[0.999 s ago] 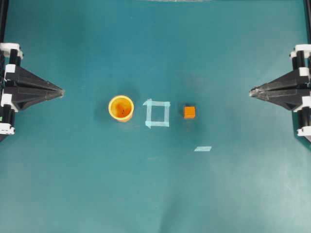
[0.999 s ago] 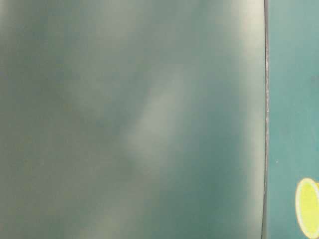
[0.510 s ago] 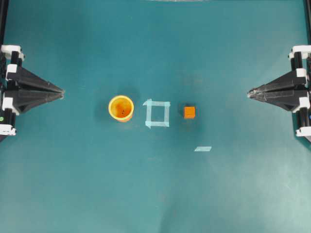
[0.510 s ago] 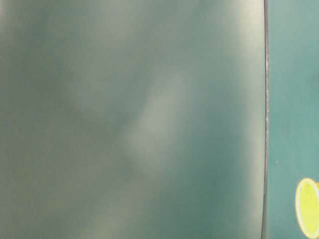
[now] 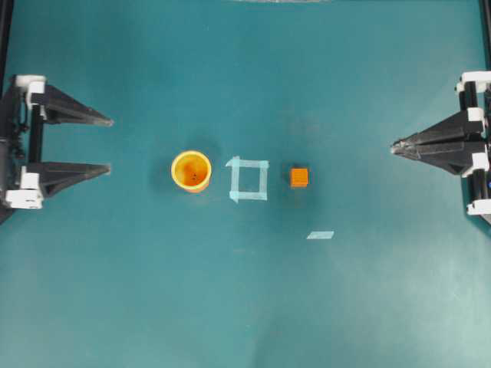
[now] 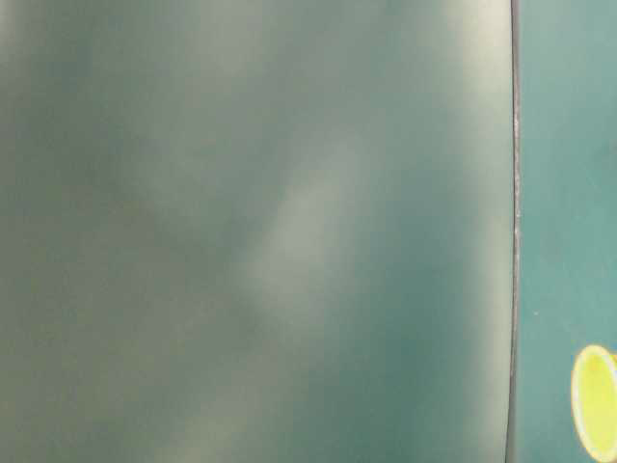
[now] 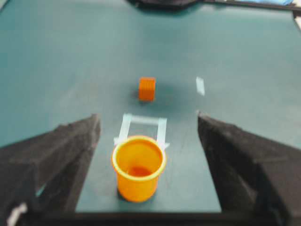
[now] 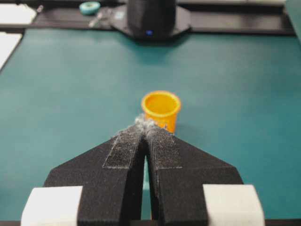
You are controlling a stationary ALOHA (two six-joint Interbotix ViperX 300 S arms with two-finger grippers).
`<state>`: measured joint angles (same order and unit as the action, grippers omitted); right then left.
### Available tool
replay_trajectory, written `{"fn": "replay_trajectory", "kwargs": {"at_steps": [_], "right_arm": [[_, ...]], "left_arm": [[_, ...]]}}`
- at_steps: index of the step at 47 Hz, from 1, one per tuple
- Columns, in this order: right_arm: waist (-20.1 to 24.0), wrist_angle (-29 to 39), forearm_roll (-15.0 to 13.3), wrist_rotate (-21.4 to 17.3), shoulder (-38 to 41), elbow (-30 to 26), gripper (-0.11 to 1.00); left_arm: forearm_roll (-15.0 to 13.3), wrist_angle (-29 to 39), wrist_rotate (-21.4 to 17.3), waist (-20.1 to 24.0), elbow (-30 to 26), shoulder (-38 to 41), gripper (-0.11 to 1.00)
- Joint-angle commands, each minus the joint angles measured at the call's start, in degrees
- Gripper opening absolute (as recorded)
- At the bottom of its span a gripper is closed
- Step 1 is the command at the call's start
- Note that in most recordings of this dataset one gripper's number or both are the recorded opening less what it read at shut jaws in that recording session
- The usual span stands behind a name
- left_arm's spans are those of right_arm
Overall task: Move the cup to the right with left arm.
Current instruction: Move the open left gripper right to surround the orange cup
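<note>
Standing upright on the teal tabletop [image 5: 245,307], overhead: small round orange-yellow plastic cup [image 5: 191,170], just left of a pale tape square [image 5: 248,179]; small orange cube [image 5: 299,177] beyond. Left tool [image 5: 111,144] wide apart, empty, well left of cup. Right tool [image 5: 394,145] pinched together, empty

Left wrist: cup [image 7: 138,167] between spread fingers [image 7: 61,150], untouched

Right wrist: fingers [image 8: 124,150] pressed together

left hand [image 5: 111,146] | fingers were pressed together, now spread wide | tips nearer the cup [image 5: 191,170]
</note>
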<state>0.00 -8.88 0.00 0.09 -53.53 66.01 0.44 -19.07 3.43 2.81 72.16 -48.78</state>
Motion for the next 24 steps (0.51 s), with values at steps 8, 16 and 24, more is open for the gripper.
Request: {"fn": "replay_trajectory", "kwargs": {"at_steps": [8,16,24], "right_arm": [[-0.18,-0.18,0.09,0.09,-0.09,-2.11,0.00],[-0.18,-0.18,0.09,0.09,-0.18,-2.20,0.00],[-0.18,-0.18,0.09,0.09,-0.18,-2.20,0.00]], "left_arm": [[0.26,-3.78,0.09,0.00,-1.41,9.84,0.84],[0.79,-4.48,-1.58,-1.32,-2.64,17.40,0.84],[0.97,-9.05,-3.52,-2.72,-2.64,25.22,0.84]]}}
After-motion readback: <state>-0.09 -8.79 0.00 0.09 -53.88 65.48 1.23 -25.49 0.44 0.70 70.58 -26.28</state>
